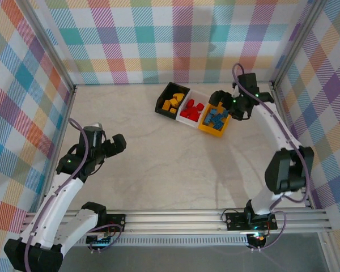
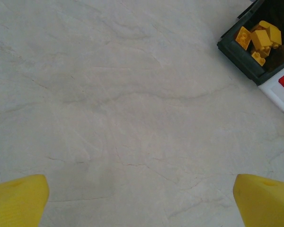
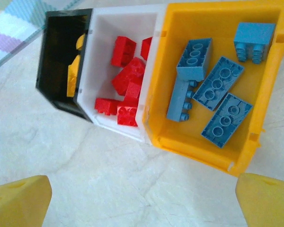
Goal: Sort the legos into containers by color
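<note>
Five blue legos [image 3: 217,82], some studs up and some tipped on their sides, lay loose in the orange-yellow bin [image 3: 199,147] at the right of the right wrist view. Red bricks [image 3: 128,85] lay heaped in the white bin [image 3: 102,28] in the middle, and yellow bricks [image 2: 261,40] sat in the black bin [image 3: 54,61] at the left. The joined row stood right of centre, toward the top of the counter [image 1: 158,170], in the top view. The right end effector [image 3: 142,203] hung above it, spread wide and empty. The left end effector [image 2: 142,201], at the lower left of the top view, was also spread wide over bare counter, holding nothing.
</note>
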